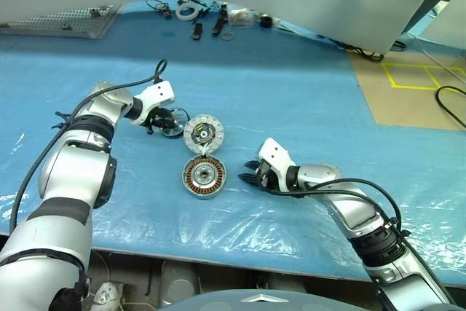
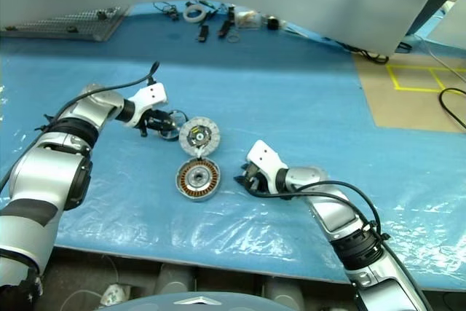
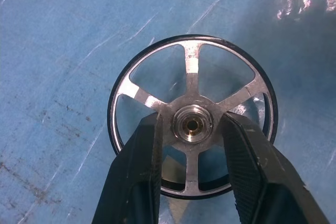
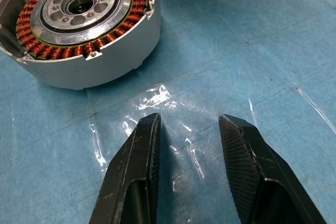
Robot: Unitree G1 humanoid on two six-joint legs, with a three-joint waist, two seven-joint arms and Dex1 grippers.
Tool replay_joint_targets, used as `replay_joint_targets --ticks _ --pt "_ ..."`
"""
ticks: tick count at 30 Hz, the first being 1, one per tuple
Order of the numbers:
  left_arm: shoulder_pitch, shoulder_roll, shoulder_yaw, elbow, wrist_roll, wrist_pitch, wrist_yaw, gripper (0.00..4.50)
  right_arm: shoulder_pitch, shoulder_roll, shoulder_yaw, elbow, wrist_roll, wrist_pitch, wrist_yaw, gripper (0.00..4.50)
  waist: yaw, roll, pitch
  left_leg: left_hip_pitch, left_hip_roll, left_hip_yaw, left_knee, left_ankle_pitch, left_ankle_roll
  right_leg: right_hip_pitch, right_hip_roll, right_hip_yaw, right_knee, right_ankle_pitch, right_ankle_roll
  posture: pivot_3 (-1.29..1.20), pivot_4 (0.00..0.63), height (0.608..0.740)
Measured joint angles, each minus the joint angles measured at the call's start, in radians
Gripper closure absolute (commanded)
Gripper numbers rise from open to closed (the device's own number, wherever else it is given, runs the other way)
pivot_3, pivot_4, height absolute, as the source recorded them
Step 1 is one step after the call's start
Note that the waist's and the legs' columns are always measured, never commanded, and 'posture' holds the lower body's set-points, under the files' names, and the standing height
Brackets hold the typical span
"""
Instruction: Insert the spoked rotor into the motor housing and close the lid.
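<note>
The spoked rotor [image 3: 191,66], a silver wheel with a dark rim, is held above the blue sheet at the left [image 1: 175,123]. My left gripper [image 3: 191,123] is shut on its central hub, one finger on each side. Right of it, the lid [image 1: 203,133] lies with its segmented face up. Just in front of the lid sits the motor housing [image 1: 204,177], copper windings [image 4: 79,14] facing up. My right gripper [image 1: 247,173] rests low beside the housing on its right, open with nothing between its fingers [image 4: 144,145].
The table is covered with a wrinkled blue plastic sheet [image 1: 291,100]. Small tools and parts [image 1: 211,16] lie along the far edge, and a metal mesh rack [image 1: 65,23] at the far left. A brown board with yellow tape [image 1: 415,85] lies at the right.
</note>
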Motion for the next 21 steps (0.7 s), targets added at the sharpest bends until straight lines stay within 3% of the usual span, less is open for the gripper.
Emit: replay_joint_targets --ticks 9,13,16,21 --pt "0.069 0.098 0.023 -0.060 -0.061 -0.058 -0.137 3.16 -0.054 -0.042 -0.027 0.000 0.023 -0.002 0.068 2.67 0.000 0.001 0.001 0.000 0.000 0.001 -0.005 0.000 0.000 -0.001 0.001 0.000 -0.005 0.000 0.000 0.00 0.150 0.740" --pt "0.126 0.154 0.048 -0.170 -0.113 -0.059 -0.220 3.16 -0.101 -0.056 -0.033 0.014 0.030 -0.012 0.103 2.67 0.002 0.001 0.001 -0.003 0.001 0.001 -0.006 0.000 0.000 -0.001 0.001 -0.001 -0.007 0.000 0.000 0.00 0.150 0.740" --pt "0.196 0.202 0.078 -0.332 -0.171 -0.029 -0.275 3.16 -0.132 -0.062 -0.043 0.030 0.040 -0.024 0.128 2.67 0.002 0.002 0.001 -0.006 0.001 0.001 -0.007 0.000 0.000 -0.003 0.001 -0.001 -0.008 0.000 0.000 0.00 0.150 0.740" --pt "0.397 0.253 0.124 -0.779 -0.317 0.167 -0.337 3.16 -0.166 -0.087 -0.058 0.033 0.061 -0.026 0.185 2.67 0.001 0.003 0.002 -0.010 0.002 0.001 -0.007 0.000 0.000 -0.006 0.001 -0.001 -0.009 0.000 0.000 0.00 0.150 0.740"
